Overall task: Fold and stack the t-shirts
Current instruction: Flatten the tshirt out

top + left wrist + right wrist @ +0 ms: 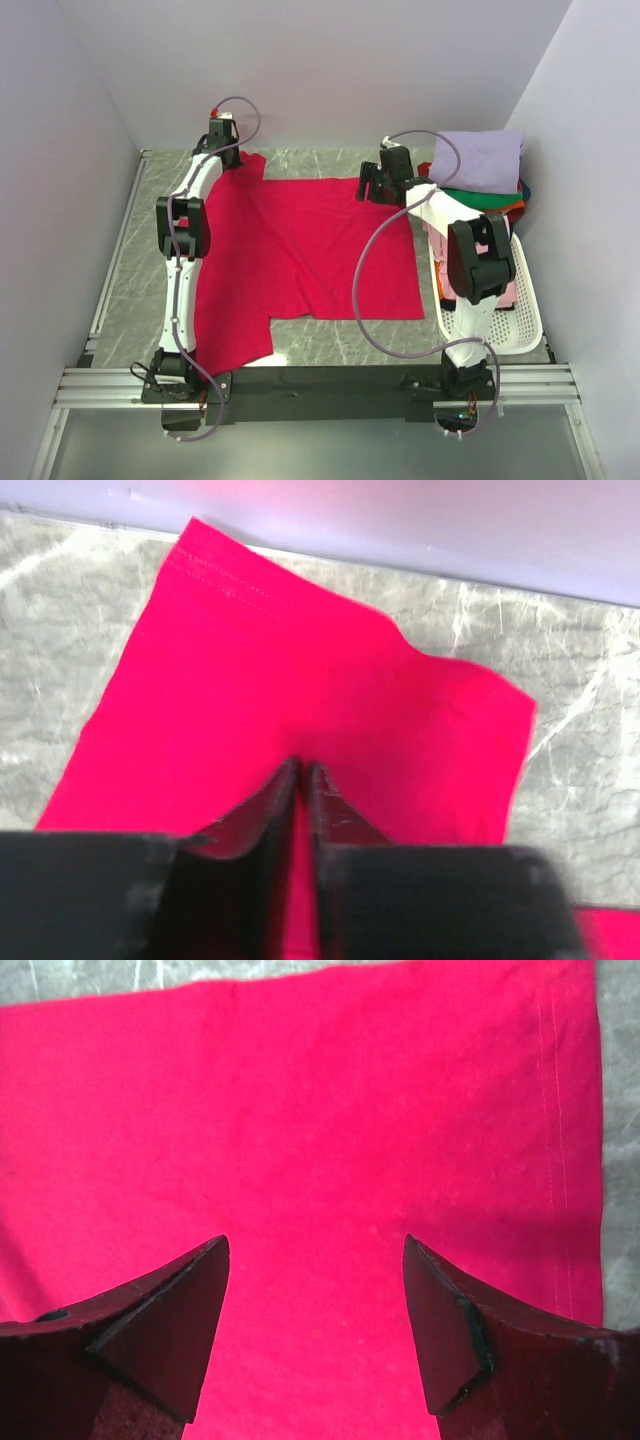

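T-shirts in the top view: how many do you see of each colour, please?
Crimson t-shirt: 1
Lavender t-shirt: 1
Green t-shirt: 1
Orange t-shirt: 1
Blue t-shirt: 1
Pink t-shirt: 1
Total: 6. Green, orange and blue show only as edges under the lavender one.

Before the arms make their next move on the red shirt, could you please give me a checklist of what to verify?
1. Left gripper holding red t-shirt: ok, shut on its far left corner.
2. Right gripper open: ok, jaws wide apart over the cloth.
3. Right gripper touching cloth: cannot tell.
4. Shirt lies flat on table: ok, faint creases only.
5. Right arm's cable clear of shirt: cannot tell, it loops across it from above.
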Action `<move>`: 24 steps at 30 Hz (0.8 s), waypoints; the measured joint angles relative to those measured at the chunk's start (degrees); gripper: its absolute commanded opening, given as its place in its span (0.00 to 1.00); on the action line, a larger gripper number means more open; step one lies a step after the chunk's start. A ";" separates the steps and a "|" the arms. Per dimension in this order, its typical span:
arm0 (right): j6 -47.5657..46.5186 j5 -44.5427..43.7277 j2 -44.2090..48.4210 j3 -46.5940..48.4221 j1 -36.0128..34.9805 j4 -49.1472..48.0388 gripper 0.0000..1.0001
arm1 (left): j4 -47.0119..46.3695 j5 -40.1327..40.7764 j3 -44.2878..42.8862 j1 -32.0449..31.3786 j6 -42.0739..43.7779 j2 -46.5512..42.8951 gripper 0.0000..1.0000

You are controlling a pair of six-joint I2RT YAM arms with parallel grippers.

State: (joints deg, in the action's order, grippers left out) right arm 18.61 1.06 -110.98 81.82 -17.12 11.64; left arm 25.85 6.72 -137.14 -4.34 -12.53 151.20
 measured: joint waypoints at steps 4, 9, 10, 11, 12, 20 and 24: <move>-0.15 -0.74 -0.04 0.07 0.00 1.60 0.77 | -2.82 0.11 3.15 -0.11 -0.22 -1.25 0.38; -0.96 -2.71 -3.50 5.07 0.02 4.63 0.77 | -2.84 1.70 8.94 -0.68 -0.33 -5.57 0.47; -1.18 -3.10 -4.68 6.58 0.02 5.25 0.77 | -2.82 2.12 10.19 -0.94 -0.42 -6.97 0.48; -1.40 -3.45 -5.70 8.07 0.04 5.77 0.77 | -2.89 2.29 11.32 -1.18 -0.52 -8.31 0.50; -1.60 -3.63 -6.56 9.27 0.24 6.32 0.77 | -2.82 2.43 12.59 -1.40 -0.68 -9.73 0.50; -3.15 -4.92 -15.04 20.39 2.34 11.21 0.75 | -1.86 2.64 19.41 -2.75 -4.17 -17.88 0.54; -3.52 -5.22 -18.97 26.27 3.43 14.71 0.74 | 0.07 2.58 22.67 -2.75 -6.43 -17.86 0.56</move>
State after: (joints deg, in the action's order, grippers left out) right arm 15.09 -4.16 -129.95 108.09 -13.69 26.35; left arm 25.91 9.30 -114.48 -7.09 -18.96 133.34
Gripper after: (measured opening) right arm 0.744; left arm 0.548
